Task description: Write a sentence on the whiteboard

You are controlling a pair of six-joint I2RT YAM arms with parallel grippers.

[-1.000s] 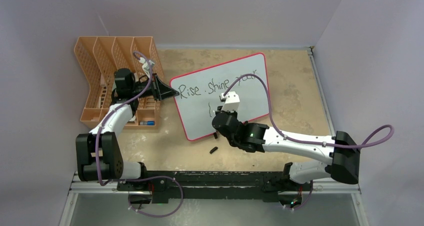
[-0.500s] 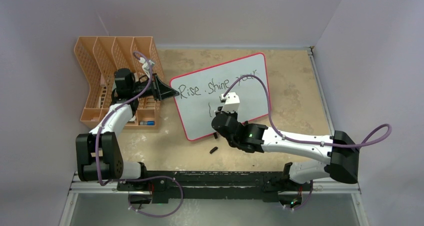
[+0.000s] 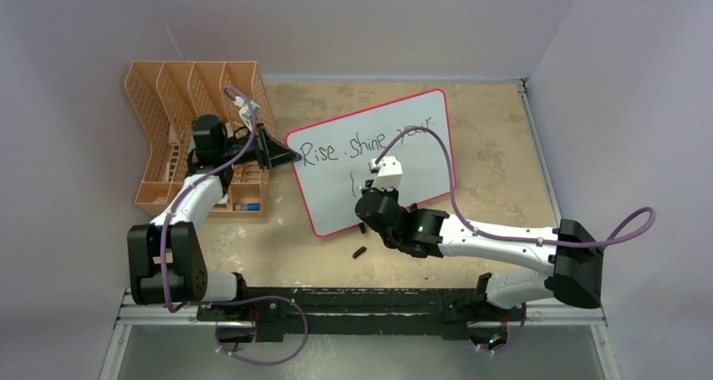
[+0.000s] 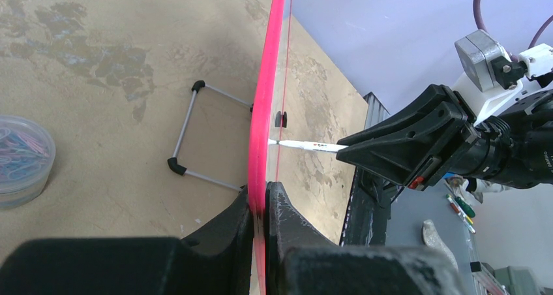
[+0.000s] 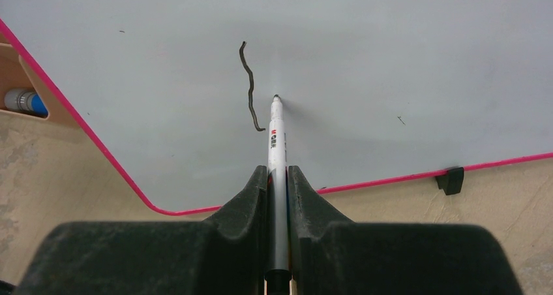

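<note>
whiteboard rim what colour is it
Bright pink-red. The whiteboard rim shows best in the left wrist view, seen edge-on.

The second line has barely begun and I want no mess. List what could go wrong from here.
1. The left claw pinches only the thin red-pink rim of the large white whiteboard. Pen pressure might twist the board or push it loose, which would warp the letters.
2. The thin white marker in the right claw touches the board close beside the lone black stroke, so the next letter may overlap it.
</note>
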